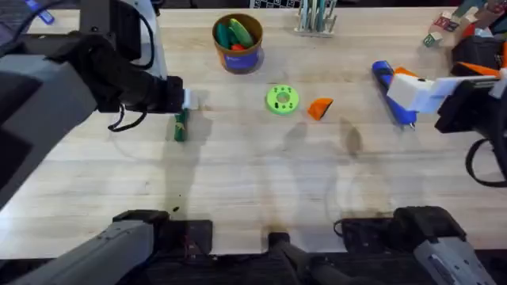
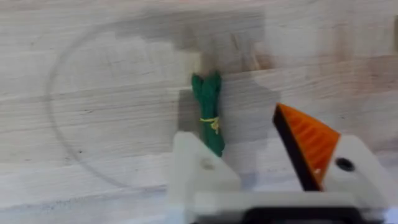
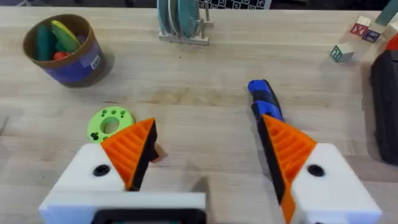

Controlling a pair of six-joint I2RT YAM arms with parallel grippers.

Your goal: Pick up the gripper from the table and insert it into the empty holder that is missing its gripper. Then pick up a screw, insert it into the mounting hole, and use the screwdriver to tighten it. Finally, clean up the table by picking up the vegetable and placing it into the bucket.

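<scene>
A small orange piece lies on the table (image 1: 238, 174) right of centre, next to a round bright-green disc (image 1: 281, 100). My left gripper (image 1: 190, 99) (image 2: 239, 134) hangs open just above the dark-green vegetable (image 1: 180, 127) (image 2: 208, 112). One of its fingers is a bare white holder (image 2: 202, 171) with a small hole; the other carries an orange pad. My right gripper (image 1: 412, 93) (image 3: 208, 130) is open above the blue screwdriver (image 1: 392, 91) (image 3: 264, 99). The bucket (image 1: 238, 43) (image 3: 62, 50) stands at the back. I cannot make out a screw.
A rack of upright plates (image 1: 315, 20) (image 3: 180, 18) stands at the back edge. Small toy blocks (image 1: 444, 28) (image 3: 345, 51) lie at the back right. Bare wood stretches across the middle and front of the table, up to the arm bases.
</scene>
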